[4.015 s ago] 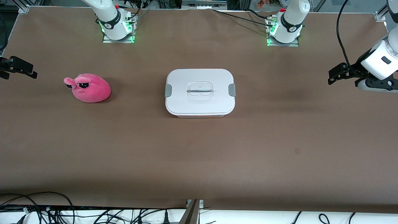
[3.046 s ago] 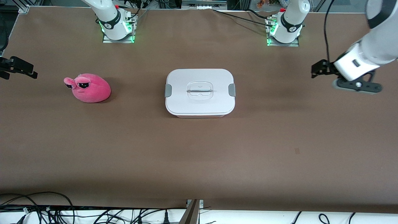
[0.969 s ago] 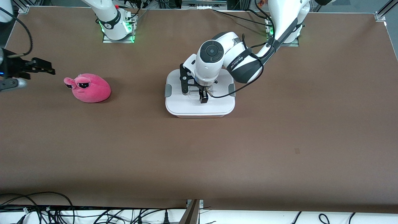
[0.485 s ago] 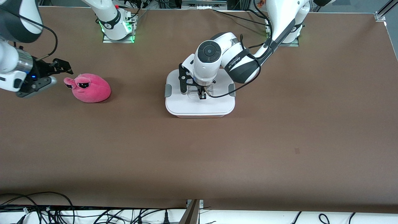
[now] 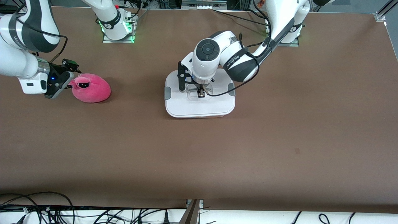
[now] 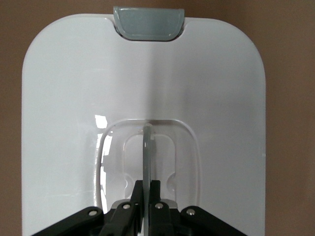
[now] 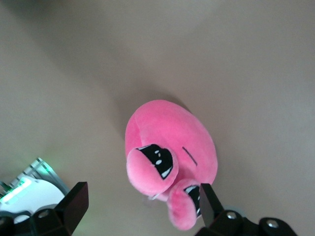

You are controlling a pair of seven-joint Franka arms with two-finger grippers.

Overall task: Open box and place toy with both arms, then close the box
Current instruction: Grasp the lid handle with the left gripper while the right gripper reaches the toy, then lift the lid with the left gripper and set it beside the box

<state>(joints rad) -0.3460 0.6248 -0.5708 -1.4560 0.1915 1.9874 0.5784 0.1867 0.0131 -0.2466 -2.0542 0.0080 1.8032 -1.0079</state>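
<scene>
We are now clamping our left gripper (image 6: 146,199) onto the box (image 5: 199,102) handle while our right gripper (image 7: 142,209), newly arrived, is spreading wide over the toy (image 5: 90,88).

Hidden under the left arm's wrist in the front view: the part of the box lid (image 5: 199,102) toward the bases, and most of the clear handle (image 6: 147,152). Left gripper (image 5: 201,93) only partly visible there, its fingers closed on the handle bar in the left wrist view yet cut off by that picture's edge. Pink tub beneath the lid barely seen. One eye of the toy (image 5: 91,88) covered by the right gripper (image 5: 71,81) in the front view. Right gripper fingers (image 7: 74,201) spread wide, tips only, bodies cropped by the frame edge. Right arm cut by the front view's edge.
</scene>
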